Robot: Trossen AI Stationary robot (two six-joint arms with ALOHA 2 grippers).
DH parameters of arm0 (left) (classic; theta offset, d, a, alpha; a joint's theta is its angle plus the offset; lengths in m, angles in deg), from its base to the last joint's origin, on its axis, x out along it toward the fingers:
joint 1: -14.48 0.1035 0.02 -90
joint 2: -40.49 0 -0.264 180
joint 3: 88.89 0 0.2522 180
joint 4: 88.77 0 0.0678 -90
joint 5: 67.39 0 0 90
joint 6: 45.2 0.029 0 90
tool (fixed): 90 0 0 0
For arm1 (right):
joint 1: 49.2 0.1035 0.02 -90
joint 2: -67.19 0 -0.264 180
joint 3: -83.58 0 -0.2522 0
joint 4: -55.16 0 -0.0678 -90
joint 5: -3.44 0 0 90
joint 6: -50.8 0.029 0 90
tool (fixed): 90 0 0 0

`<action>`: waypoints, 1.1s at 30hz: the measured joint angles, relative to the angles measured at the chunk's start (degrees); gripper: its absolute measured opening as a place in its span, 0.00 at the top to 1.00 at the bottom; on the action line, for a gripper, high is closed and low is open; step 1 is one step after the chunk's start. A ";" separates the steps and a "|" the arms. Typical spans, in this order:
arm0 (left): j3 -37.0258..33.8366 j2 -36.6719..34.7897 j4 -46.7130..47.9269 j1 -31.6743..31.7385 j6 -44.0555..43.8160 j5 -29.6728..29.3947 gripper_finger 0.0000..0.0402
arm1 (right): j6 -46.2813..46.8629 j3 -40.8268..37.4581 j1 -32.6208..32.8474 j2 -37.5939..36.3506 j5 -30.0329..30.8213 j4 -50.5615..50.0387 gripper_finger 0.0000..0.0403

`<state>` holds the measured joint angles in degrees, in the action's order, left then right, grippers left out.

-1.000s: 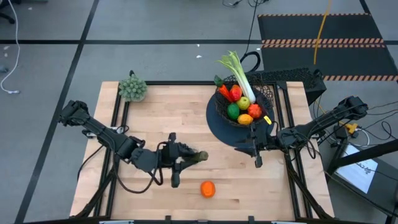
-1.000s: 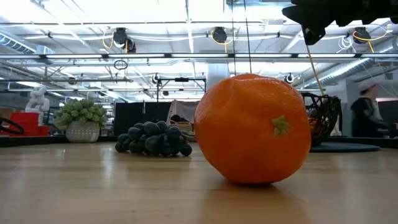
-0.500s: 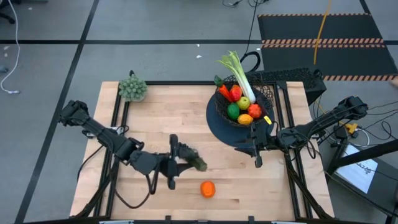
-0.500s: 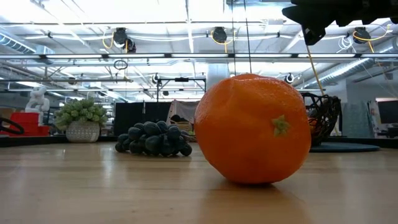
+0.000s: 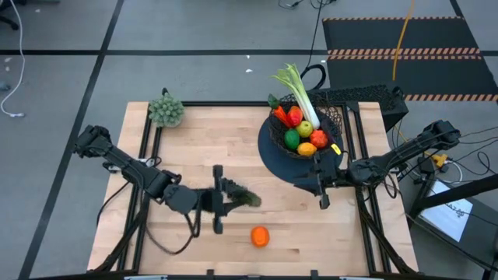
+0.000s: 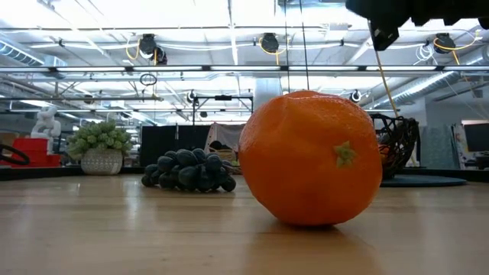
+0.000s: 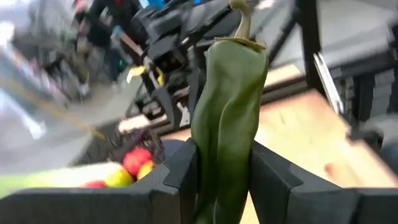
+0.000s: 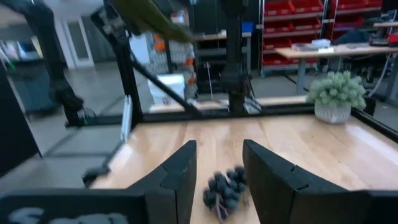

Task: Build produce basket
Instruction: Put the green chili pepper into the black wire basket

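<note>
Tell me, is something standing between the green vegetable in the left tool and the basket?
Nothing visible does. The left tool holds the green vegetable above the table. The right tool waits at the basket base's near edge, beside the path.

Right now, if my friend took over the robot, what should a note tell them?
Left gripper: shut on a green pepper, lifted over the table's middle.
Right gripper: open, holds nothing, waits near the basket.
Done: leek, red, green and yellow produce sit in the basket.
Left: drop the pepper in, then fetch the orange at the front edge and the dark grapes on the table.
</note>
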<state>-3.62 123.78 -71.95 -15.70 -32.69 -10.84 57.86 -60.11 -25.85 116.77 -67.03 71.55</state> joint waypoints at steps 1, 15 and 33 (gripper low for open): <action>0.00 0.00 -0.17 0.61 -3.50 -0.01 0.71 | 0.24 0.00 0.02 0.00 -0.08 1.41 0.69; 0.02 7.12 -11.93 7.79 -18.57 0.43 0.71 | -11.89 0.00 4.15 9.30 4.00 23.77 0.58; 0.02 20.27 -35.81 9.94 -11.35 0.67 0.71 | -13.77 0.02 4.19 14.01 4.49 32.57 0.52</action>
<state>-3.60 144.05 -107.76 -5.75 -44.04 -10.17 44.09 -60.09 -21.66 130.78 -62.54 104.12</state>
